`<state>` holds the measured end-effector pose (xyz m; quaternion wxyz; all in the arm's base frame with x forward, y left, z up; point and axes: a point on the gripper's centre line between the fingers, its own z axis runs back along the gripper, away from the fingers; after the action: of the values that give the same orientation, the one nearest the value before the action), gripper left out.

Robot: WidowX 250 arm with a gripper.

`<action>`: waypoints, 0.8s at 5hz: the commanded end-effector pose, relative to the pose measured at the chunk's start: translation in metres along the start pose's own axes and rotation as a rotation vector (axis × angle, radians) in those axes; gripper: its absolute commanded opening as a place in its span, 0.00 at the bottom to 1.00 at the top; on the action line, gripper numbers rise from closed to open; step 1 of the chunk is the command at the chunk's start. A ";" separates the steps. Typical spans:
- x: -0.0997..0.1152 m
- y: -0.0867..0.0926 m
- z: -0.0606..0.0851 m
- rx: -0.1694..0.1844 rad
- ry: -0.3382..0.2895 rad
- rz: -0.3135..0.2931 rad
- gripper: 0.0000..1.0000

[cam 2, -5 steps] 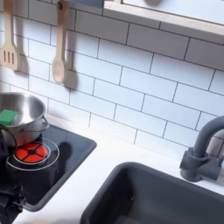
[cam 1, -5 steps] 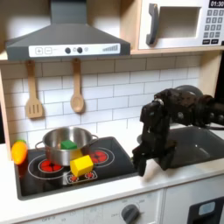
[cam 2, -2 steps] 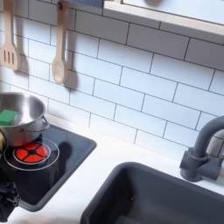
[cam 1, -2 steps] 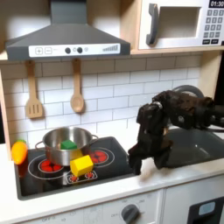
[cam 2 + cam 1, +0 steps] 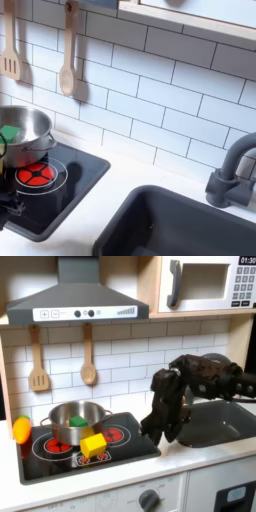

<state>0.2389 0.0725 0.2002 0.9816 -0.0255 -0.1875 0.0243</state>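
Note:
My black gripper (image 5: pixel 150 429) hangs over the white counter just off the right edge of the black stovetop (image 5: pixel 125 450) in the first exterior view. Its fingers point down and nothing shows between them; how far apart they stand is too blurred to tell. The nearest thing is a yellow block (image 5: pixel 93 444) lying on the stovetop, to the gripper's left. Behind the block stands a steel pot (image 5: pixel 74 422) with a green object (image 5: pixel 77 420) inside. In the second exterior view the pot (image 5: pixel 22 126) and green object (image 5: pixel 8 133) sit at the left edge.
A yellow-orange item (image 5: pixel 21 429) lies at the stovetop's left in the first exterior view. The dark sink (image 5: pixel 222 421) is behind the arm; the second exterior view shows the sink (image 5: pixel 190 225) and faucet (image 5: pixel 232 168). A wooden spoon (image 5: pixel 88 356) and spatula (image 5: pixel 38 361) hang on the tiled wall.
The gripper has moved left and a little up in the first exterior view, from over the counter towards the stovetop's right edge. The pot and block have not moved.

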 end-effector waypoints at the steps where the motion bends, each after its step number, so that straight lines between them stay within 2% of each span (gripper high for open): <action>1: 0.012 0.000 0.005 -0.009 -0.048 -0.001 0.00; 4: 0.038 0.001 0.018 -0.043 -0.144 0.034 0.00</action>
<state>0.2672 0.0774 0.2304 0.9646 -0.0471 -0.2566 0.0394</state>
